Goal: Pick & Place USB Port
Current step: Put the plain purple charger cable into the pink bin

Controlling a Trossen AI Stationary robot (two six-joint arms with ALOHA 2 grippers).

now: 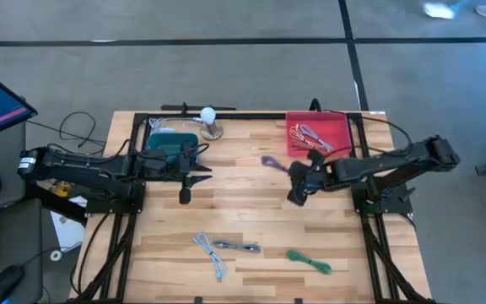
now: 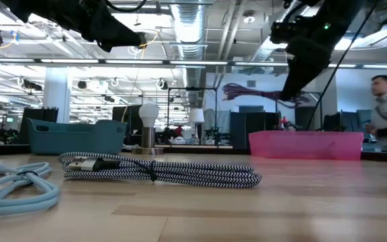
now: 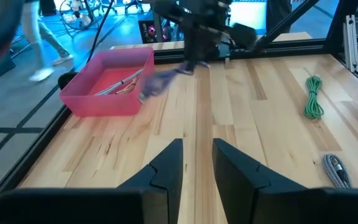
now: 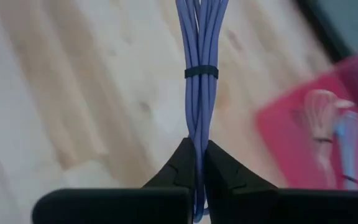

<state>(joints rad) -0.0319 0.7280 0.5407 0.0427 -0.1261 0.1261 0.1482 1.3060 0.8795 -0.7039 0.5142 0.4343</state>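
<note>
Right claw clamped shut, raised mid-table — left claw hovers, fingers parted.

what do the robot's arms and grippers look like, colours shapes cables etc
Both arms are matte black, built of boxy jointed segments, with black cables trailing from their bases. The left gripper ends in two flat, dark, angular fingers with stepped inner edges. The right gripper has the same black, wedge-shaped fingers tapering to narrow tips. A small green light shows on the right arm in the low view.

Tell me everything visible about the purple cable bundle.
The purple cable bundle is thin cord folded into long parallel strands, bound by a dark tie. The right tool is shut on one end, holding it in the air above the wooden table, beside the pink bin. The free end hangs toward the table's middle.
</note>
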